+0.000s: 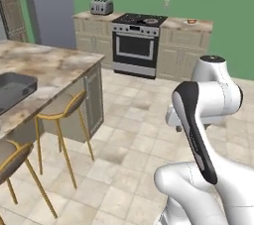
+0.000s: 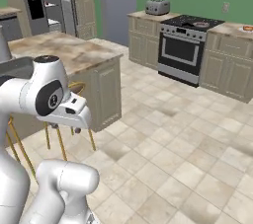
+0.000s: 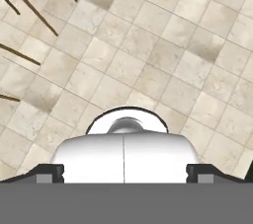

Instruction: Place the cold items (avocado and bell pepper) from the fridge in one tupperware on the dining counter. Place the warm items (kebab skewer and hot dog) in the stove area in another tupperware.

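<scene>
My gripper (image 3: 126,173) hangs over the bare tiled floor with its two fingertips (image 3: 49,172) far apart and nothing between them. It also shows under the white hand as the gripper (image 2: 64,127), beside the dining counter (image 2: 74,53). A dark grey tupperware tray (image 1: 15,89) rests on the dining counter (image 1: 54,65) at the left. The fridge (image 2: 34,3) stands open at the far left, white shelves showing. The stove (image 1: 135,40) is against the back wall. Avocado, bell pepper, kebab skewer and hot dog are too small or hidden to make out.
Two gold-legged stools (image 1: 59,107) (image 1: 10,155) stand along the island's near side. A toaster (image 1: 101,6) sits left of the stove, a pan (image 1: 151,21) on it, and a small bowl (image 1: 191,21) on the counter to its right. Open tiled floor (image 1: 134,120) lies between island and stove.
</scene>
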